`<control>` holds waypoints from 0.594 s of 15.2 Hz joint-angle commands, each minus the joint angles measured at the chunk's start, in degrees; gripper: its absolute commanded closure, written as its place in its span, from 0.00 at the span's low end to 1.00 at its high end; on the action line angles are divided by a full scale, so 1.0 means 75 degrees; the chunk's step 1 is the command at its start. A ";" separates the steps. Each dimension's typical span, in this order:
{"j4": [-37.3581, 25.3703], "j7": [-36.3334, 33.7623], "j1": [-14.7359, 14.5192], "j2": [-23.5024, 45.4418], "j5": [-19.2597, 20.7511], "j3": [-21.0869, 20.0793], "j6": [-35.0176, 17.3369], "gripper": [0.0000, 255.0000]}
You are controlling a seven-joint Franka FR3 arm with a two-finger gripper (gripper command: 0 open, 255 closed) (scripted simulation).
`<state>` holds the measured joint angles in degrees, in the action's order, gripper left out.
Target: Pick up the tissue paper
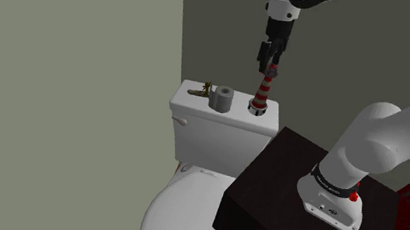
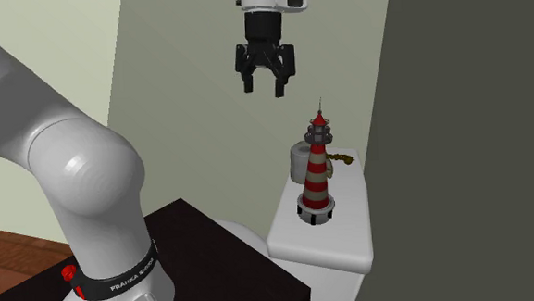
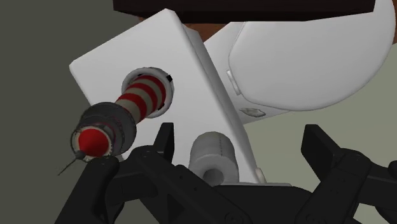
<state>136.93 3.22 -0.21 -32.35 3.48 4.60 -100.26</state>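
A grey tissue roll (image 1: 222, 98) stands upright on the white toilet tank lid (image 1: 196, 107), beside a red-and-white striped lighthouse figurine (image 1: 263, 93). My black gripper (image 1: 270, 68) hangs open well above the tank, higher than the lighthouse top and off to its side, holding nothing. From the second exterior view, the gripper (image 2: 263, 88) is high above the roll (image 2: 299, 162), which is partly hidden behind the lighthouse (image 2: 318, 170). In the wrist view the roll (image 3: 214, 153) lies far below between the spread fingers of the gripper (image 3: 240, 137), nearer one finger, with the lighthouse (image 3: 130, 108) alongside.
A small olive-brown object (image 1: 201, 90) lies on the tank lid past the roll. The toilet bowl with its closed lid (image 1: 182, 213) sits in front. The dark stand (image 1: 282, 194) abuts the tank. A wall (image 1: 65, 51) stands right behind the tank.
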 commanded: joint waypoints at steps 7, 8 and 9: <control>-0.0288 0.0121 -0.0160 0.2045 -0.0190 0.0075 -0.1918 0.00; -0.0377 0.0146 -0.0178 0.2322 -0.0222 0.0082 -0.2124 0.00; -0.0477 0.0172 -0.0195 0.2603 -0.0257 0.0087 -0.2323 0.00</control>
<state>133.88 4.26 -1.58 -14.80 1.76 5.15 -116.02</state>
